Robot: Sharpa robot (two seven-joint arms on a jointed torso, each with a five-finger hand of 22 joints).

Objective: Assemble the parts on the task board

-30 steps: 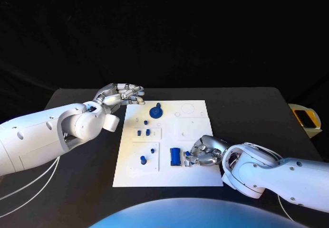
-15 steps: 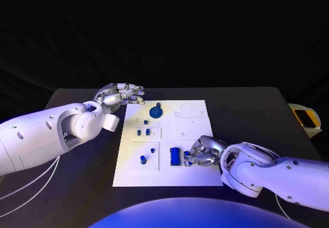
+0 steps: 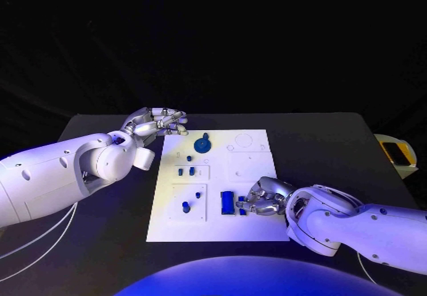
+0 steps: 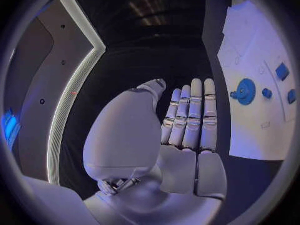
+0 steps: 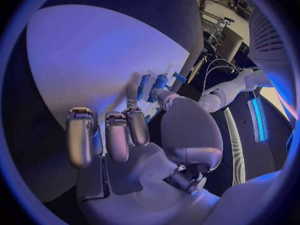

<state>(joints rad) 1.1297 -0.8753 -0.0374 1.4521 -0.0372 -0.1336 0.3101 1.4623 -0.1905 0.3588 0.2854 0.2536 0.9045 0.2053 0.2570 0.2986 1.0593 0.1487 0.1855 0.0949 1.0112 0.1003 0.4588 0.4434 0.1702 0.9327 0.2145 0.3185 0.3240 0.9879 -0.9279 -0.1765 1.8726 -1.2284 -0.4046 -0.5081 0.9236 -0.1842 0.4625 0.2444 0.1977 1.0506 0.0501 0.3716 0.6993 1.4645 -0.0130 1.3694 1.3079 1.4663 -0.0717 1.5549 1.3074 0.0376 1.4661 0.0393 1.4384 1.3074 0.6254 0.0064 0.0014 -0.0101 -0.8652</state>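
Observation:
The white task board (image 3: 253,163) lies mid-table. A round blue part (image 3: 203,145) sits near its far edge, also seen in the left wrist view (image 4: 245,91). Several small blue parts (image 3: 185,172) stand in its left half. A blue block (image 3: 228,202) lies near the front. My right hand (image 3: 263,197) is held above the board beside that block and pinches a small blue part (image 3: 241,206) between thumb and a finger; the right wrist view shows this blue part (image 5: 159,82) at the fingertips. My left hand (image 3: 156,122) hovers off the board's far left corner, holding nothing.
The black table (image 3: 329,142) reaches beyond the board on every side. A yellowish object (image 3: 397,154) sits past the table's right edge. White cables (image 3: 36,246) hang under my left arm at the near left.
My right hand has edged slightly nearer the blue block, staying above the board. The left hand has not moved.

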